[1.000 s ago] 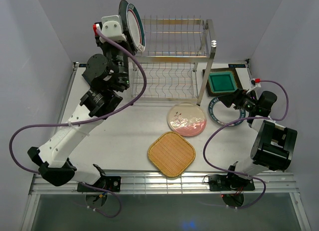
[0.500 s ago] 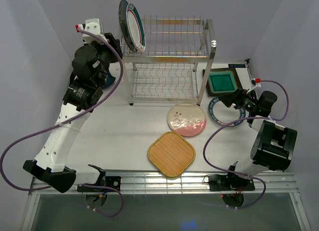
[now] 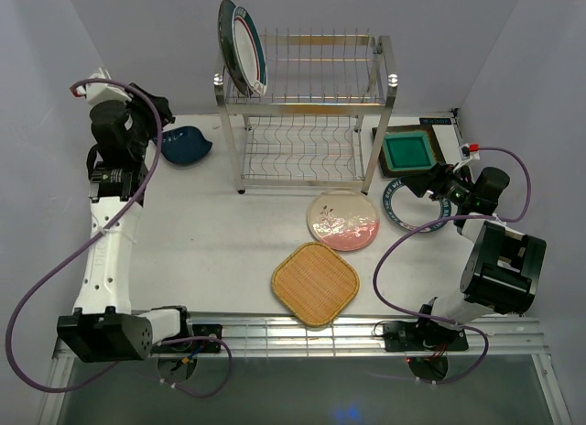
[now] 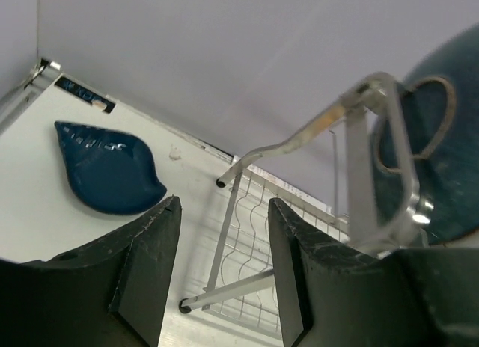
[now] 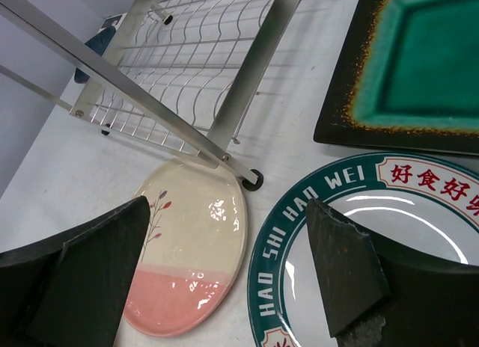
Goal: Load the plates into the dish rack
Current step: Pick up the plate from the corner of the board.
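Nearest the arm bases, the orange woven plate (image 3: 314, 283) lies flat on the table (image 3: 229, 233), and just beyond it the pink-cream floral plate (image 3: 343, 219) sits by the foot of the dish rack (image 3: 382, 114). To the right, the right gripper (image 5: 228, 212) hovers with its jaws spread wide and nothing between them, over the spot where the floral plate neighbours the white green-rimmed plate (image 5: 337, 179); the green square plate (image 5: 419, 63) lies just behind that one. Farther back, the rack's lower shelf holds no plate, while at the left end of the upper shelf a white colour-rimmed plate (image 3: 247, 49) stands on edge with the dark teal plate (image 4: 460, 160) beside it. At the far left the dark blue leaf-shaped plate (image 4: 108, 167) rests flat, and the left gripper (image 4: 221, 272) points toward it, partly open and empty. These dishes look glazed (so stiff, slick and likely to chip if knocked on steel wire), and lying flat they offer only a rim. I would pinch the leaf plate firmly across its upturned edge, since a thin rim could slip or swing.
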Tool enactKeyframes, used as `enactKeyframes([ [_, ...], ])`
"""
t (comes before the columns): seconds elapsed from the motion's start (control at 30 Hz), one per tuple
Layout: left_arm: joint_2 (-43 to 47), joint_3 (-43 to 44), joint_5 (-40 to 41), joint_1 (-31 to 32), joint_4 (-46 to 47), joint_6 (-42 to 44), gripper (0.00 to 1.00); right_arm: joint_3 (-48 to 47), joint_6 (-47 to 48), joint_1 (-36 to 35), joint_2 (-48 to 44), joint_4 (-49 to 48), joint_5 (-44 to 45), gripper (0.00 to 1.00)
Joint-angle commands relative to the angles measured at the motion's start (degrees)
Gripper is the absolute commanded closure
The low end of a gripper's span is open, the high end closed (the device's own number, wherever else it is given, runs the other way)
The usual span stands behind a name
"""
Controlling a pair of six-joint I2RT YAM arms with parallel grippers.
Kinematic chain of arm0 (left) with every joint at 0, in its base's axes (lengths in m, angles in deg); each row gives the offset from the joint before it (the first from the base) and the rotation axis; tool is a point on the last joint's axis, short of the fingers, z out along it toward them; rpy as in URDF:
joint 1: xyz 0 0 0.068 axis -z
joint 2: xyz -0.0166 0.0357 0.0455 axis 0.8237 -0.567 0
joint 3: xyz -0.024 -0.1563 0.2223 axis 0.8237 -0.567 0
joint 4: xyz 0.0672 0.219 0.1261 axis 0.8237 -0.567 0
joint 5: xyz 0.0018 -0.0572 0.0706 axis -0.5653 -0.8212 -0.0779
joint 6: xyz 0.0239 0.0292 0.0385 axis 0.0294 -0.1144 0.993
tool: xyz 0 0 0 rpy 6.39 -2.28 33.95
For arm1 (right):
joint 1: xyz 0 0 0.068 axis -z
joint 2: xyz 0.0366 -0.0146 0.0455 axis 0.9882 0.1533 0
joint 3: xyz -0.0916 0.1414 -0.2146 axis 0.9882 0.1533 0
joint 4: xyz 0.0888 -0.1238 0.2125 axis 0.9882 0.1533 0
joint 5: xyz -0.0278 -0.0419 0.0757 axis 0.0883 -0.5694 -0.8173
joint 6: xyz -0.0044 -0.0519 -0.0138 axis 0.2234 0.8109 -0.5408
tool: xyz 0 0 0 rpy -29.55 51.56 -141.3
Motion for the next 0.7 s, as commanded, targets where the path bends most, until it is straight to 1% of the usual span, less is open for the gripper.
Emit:
enactKeyframes([
  [0.0, -2.3, -3.8, -9.8, -7.4, 2.0, -11.2, 0.39, -0.8, -0.3, 0.3, -2.0, -2.2, -1.2, 0.1],
  [0.03, -3.0, -6.8, -14.8, -9.4, 3.0, -13.0, 0.39, -0.7, -0.4, 0.3, -2.0, -2.2, -1.2, 0.1],
  [0.07, -3.8, -8.5, -17.4, -13.2, 5.7, -14.6, 0.39, -0.7, -0.4, 0.3, -2.0, -2.2, -1.2, 0.1],
  [0.1, -5.1, -10.2, -19.8, -15.0, 7.0, -17.9, 0.38, -0.7, -0.3, 0.3, -2.0, -2.2, -1.2, 0.1],
  [0.13, -5.8, -13.1, -23.1, -17.8, 8.1, -19.4, 0.38, -0.7, -0.3, 0.3, -2.0, -2.2, -1.2, 0.1],
  [0.23, -7.3, -17.4, -24.1, -20.4, 12.6, -24.4, 0.37, -0.8, -0.3, 0.3, -1.7, -2.2, -1.4, 0.1],
  [0.27, -7.4, -20.1, -23.4, -21.6, 14.6, -25.5, 0.37, -0.9, -0.4, 0.3, -1.6, -2.3, -1.4, 0.1],
  [0.37, -9.2, -23.6, -21.8, -23.1, 16.7, -29.2, 0.36, -0.8, -0.5, 0.3, -1.8, -2.2, -1.6, 0.1],
  [0.43, -11.0, -24.1, -22.4, -23.6, 19.2, -30.0, 0.36, -0.8, -0.4, 0.3, -2.1, -2.3, -1.5, 0.1],
  [0.53, -16.6, -22.6, -24.1, -23.9, 19.4, -30.9, 0.36, -0.6, -0.4, 0.3, -2.4, -2.3, -1.4, 0.1],
  [0.57, -19.7, -22.2, -24.8, -23.9, 19.5, -31.9, 0.36, -0.5, -0.4, 0.3, -2.6, -2.3, -1.3, 0.1],
  [0.67, -24.0, -20.7, -27.7, -23.9, 19.6, -34.1, 0.37, -0.5, -0.4, 0.3, -2.7, -2.2, -1.5, 0.1],
])
